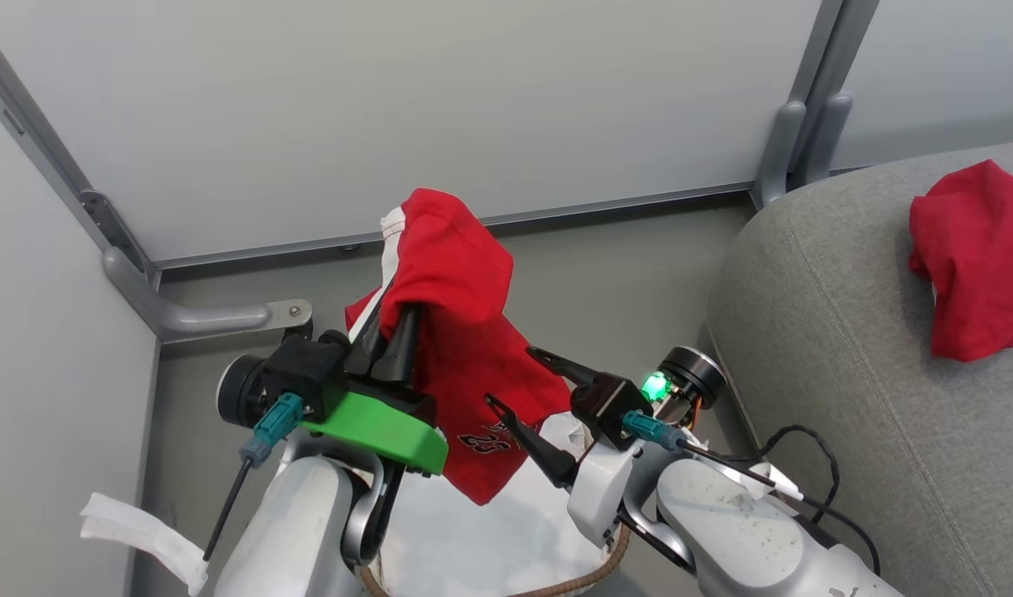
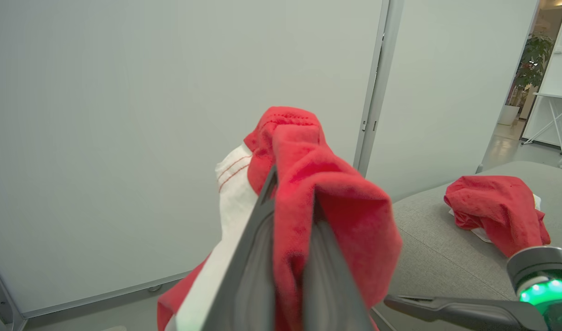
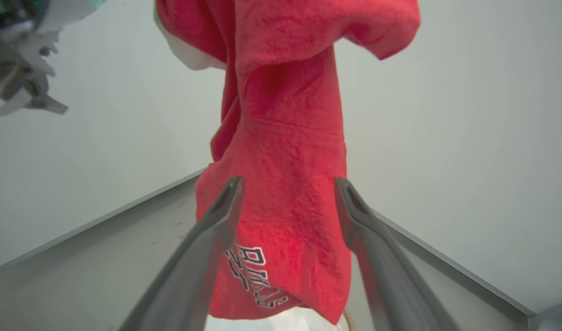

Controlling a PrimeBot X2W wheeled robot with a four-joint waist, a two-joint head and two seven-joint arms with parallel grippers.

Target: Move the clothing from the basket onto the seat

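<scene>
Firmly pinched between the two long dark fingers of the left gripper [image 1: 395, 319], whose jaws are closed tight on a bunched fold, hangs a soft red sports garment [image 1: 457, 274] with white stripe trim and white-edged lettering near its lower hem. It drapes over the fingertips and falls above the oval white plastic laundry basket [image 1: 589, 568] with its brown woven rim, the hem just over the white liner [image 1: 473, 531]. The right gripper [image 1: 511, 375] is spread wide with nothing in it, its fingers just beside the hanging cloth; whether they touch it I cannot tell. Off to the robot's right lies the large grey fabric-upholstered sofa seat [image 1: 846, 373], where a second crumpled red garment [image 1: 971, 249] already rests, so this looks like the last piece to carry over. To do it well, I would keep the left grip closed and lift until the hem clears the rim, so it cannot drag the liner out. Then swing right, minding the open right fingers, which could catch the cloth. Let go only once the bulk lies well inboard of the cushion's rounded edge, since limp fabric dropped there would likely slide to the grey floor [image 1: 622, 274].
</scene>
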